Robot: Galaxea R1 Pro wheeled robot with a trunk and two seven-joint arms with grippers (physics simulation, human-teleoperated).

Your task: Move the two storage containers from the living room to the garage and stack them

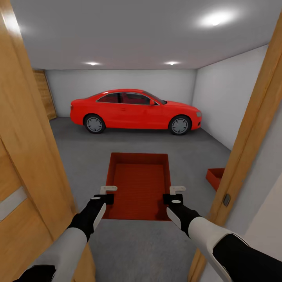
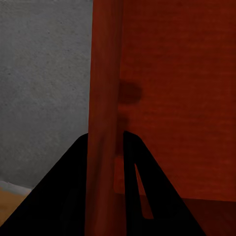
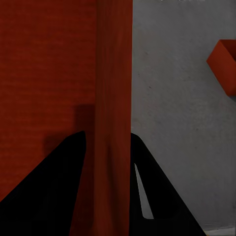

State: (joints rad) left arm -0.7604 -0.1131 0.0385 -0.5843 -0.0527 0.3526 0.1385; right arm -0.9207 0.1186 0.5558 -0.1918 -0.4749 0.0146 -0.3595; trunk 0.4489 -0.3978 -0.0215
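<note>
- I hold one storage container (image 1: 140,184) out in front of me, open side up, above the concrete floor (image 1: 78,156) of the garage, with the red car (image 1: 135,110) well beyond it, parked side-on against the far wall.
- My left hand (image 1: 106,194) is clamped on the container's left wall (image 2: 103,123); in the left wrist view that wall stands between my two dark fingers (image 2: 73,196).
- My right hand (image 1: 175,194) is clamped on the container's right wall (image 3: 114,123), one finger (image 3: 54,191) inside the bin and one outside.
- The second container (image 1: 215,177) sits on the floor, nearer to me than the car and off to my right, partly hidden behind the wooden door frame (image 1: 250,129).
- A wooden plank door (image 1: 23,156) stands open at my left, on the near side of the car.
</note>
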